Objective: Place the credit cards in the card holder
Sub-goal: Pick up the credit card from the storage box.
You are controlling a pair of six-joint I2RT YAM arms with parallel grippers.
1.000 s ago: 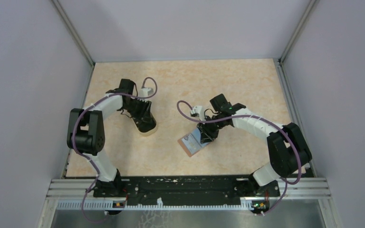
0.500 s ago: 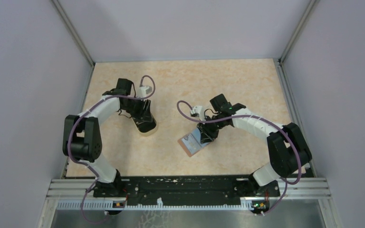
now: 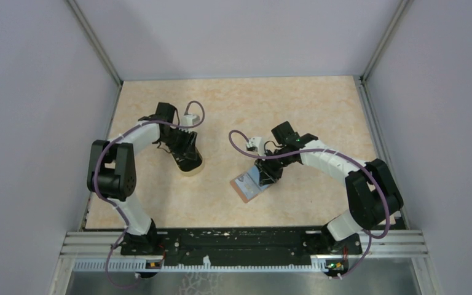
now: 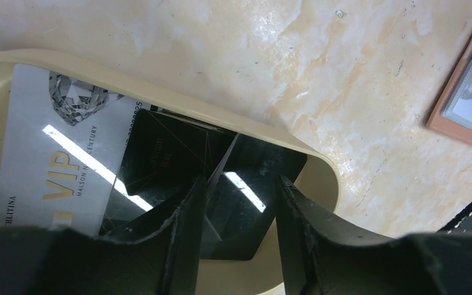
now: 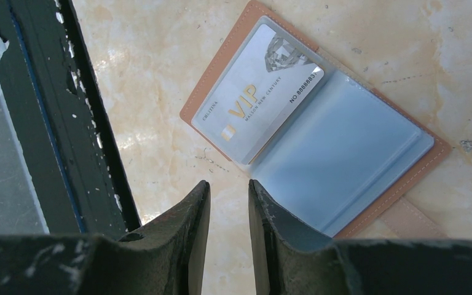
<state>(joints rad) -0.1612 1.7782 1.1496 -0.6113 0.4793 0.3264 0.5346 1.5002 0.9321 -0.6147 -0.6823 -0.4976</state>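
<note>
The card holder [image 3: 250, 182] lies open on the table, reddish-brown outside with light blue lining [image 5: 344, 141]. A white VIP card [image 5: 258, 98] sits in its left pocket. My right gripper [image 5: 228, 183] hangs just above the holder's near edge, jaws a narrow gap apart and empty; it also shows in the top view [image 3: 269, 175]. My left gripper [image 4: 239, 179] reaches into the yellowish cup [image 4: 221, 120], jaws open and straddling a black card [image 4: 252, 196]. Another black card [image 4: 160, 153] and a white VIP card [image 4: 55, 153] lean in the cup. From above the gripper [image 3: 187, 161] hides them.
The cup [image 3: 192, 167] stands left of centre, the card holder right of it, a hand's width apart. The holder's corner shows in the left wrist view [image 4: 467, 104]. The black base rail [image 5: 67, 110] runs along the near edge. Grey walls enclose the table.
The left arm's elbow swung out to the left and came back; its gripper stayed in the cup. The right arm and the card holder have not moved.
</note>
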